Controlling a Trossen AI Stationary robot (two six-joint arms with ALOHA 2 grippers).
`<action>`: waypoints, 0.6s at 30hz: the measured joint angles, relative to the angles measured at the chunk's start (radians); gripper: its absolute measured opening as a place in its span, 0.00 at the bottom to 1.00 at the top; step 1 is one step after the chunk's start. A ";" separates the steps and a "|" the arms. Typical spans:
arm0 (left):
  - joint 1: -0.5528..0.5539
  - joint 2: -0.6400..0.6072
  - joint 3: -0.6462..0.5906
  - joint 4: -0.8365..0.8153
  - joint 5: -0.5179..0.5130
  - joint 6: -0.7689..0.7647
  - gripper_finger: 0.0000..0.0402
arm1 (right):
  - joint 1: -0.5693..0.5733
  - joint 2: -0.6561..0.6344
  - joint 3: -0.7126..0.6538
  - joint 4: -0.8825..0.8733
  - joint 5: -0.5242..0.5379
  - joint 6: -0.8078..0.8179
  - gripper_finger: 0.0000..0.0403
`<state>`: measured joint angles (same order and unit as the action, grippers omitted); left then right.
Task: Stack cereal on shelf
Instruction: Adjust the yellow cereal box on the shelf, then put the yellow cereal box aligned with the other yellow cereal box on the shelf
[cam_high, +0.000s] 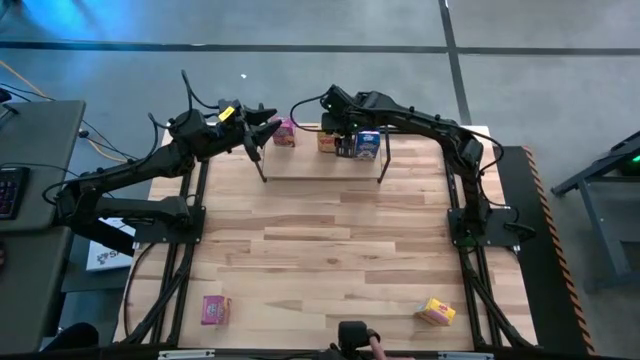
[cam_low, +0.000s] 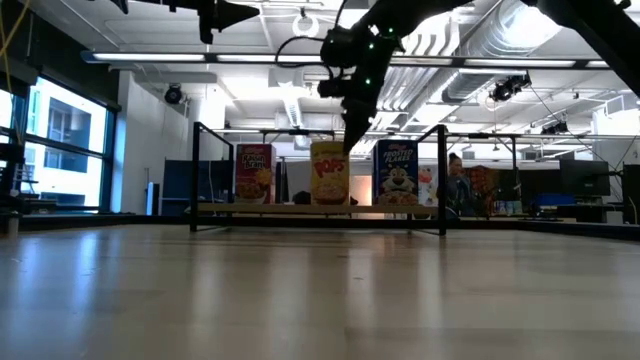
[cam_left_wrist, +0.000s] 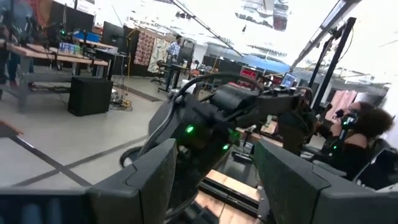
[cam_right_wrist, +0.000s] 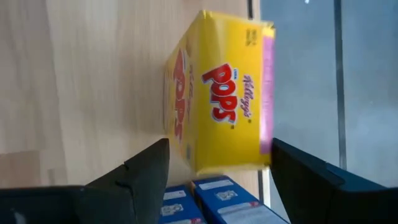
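The shelf stands at the table's far edge, and its board carries three upright cereal boxes on their bottom ends: pink, yellow and blue. My right gripper is open and points down just above the yellow box, with one finger to each side of its top end. It shows above that box in the low view too. My left gripper is open and raised in the air near the pink box, holding nothing.
A second pink box and a second yellow box lie near the table's near edge, left and right. A person's hand shows at the near edge. Bare planks lie between the shelf and these boxes. Black wire uprights stand at the shelf ends.
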<state>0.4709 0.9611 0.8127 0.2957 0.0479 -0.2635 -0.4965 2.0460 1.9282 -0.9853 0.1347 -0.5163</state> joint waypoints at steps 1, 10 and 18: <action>0.000 0.000 0.000 0.000 0.000 0.004 0.52 | 0.000 -0.011 0.000 -0.003 -0.002 0.006 0.61; 0.010 -0.025 0.000 -0.044 0.071 0.009 0.52 | -0.009 -0.113 0.000 -0.036 -0.012 0.076 0.61; 0.055 -0.137 0.000 -0.251 0.233 0.057 0.52 | 0.007 -0.249 0.000 -0.102 -0.281 0.357 0.61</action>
<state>0.5264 0.8244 0.8126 0.0451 0.2807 -0.2067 -0.4896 1.7966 1.9282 -1.0878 -0.1459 -0.1588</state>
